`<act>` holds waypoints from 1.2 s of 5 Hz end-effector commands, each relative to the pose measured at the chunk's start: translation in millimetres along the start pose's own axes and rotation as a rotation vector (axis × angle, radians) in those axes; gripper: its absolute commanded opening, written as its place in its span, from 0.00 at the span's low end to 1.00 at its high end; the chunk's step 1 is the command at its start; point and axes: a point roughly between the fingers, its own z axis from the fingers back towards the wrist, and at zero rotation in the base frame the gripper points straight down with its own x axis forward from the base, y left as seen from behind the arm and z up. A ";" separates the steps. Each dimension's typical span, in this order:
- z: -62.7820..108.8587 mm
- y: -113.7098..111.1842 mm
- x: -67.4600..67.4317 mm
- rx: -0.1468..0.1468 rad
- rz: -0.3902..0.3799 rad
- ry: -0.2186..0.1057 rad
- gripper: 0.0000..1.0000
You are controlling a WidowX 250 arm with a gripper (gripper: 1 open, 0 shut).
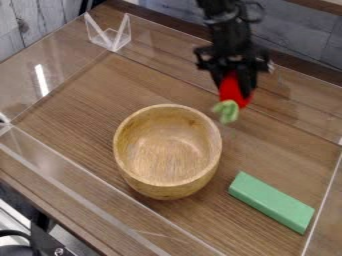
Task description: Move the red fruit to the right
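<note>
I am seeing a wooden tabletop [94, 110] inside clear walls; my gripper [234, 88] is clamping the red fruit [230, 98] in the air behind and to the right of the wooden bowl [167, 150], green block [271, 201] nearby.

Light was even and soft; the wooden bowl [167, 150] cast a faint shadow. The clear side walls [60, 60] showed white glare, and the whole frame was slightly blurred.

red fruit [230, 97]: 1 | wooden bowl [167, 150]: 1 | green block [271, 202]: 1 | gripper [235, 78]: 1
</note>
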 end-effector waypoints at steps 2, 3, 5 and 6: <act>50.9 -7.4 3.2 -0.010 -0.101 -0.036 0.00; 50.4 -1.9 -5.6 -0.005 -0.095 -0.037 0.00; 42.4 -7.8 -16.2 -0.006 -0.132 -0.014 0.00; 41.7 -13.8 -16.2 -0.009 -0.167 0.002 0.00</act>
